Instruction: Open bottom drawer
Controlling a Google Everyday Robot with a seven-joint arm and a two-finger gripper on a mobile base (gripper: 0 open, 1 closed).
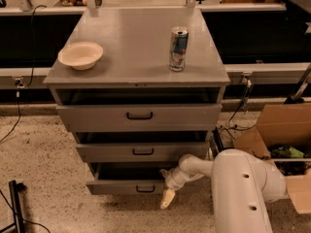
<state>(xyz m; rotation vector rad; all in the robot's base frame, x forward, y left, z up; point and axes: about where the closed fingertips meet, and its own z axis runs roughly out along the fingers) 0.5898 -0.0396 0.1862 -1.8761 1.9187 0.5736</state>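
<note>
Grey cabinet (136, 47) stands mid-scene on a speckled floor (39, 149), with a long table (252, 6) running behind it at the far side. White robot arm (243, 188) occupies the near right corner. An open cardboard box (282, 125) sits on the floor right of the cabinet, and cables (238, 115) trail between the two. Top drawer (138, 115) and middle drawer (141, 152) each show a dark gap above their fronts. The bottom drawer (121, 187) is lowest in the cabinet. It stands out a little past the middle front, with dark interior showing along its top edge. A pale bowl (80, 55) rests on the cabinet top at left. A drink can (178, 48) stands upright at right, well apart from the bowl. A black stand (17, 208) is at near left.

The arm reaches leftward, low, from its bulky body to the drawer's right end. The pincer (168, 198) hangs tilted downward just right of the black bar handle (145, 189), at the lower edge of the front. It is wide apart.
</note>
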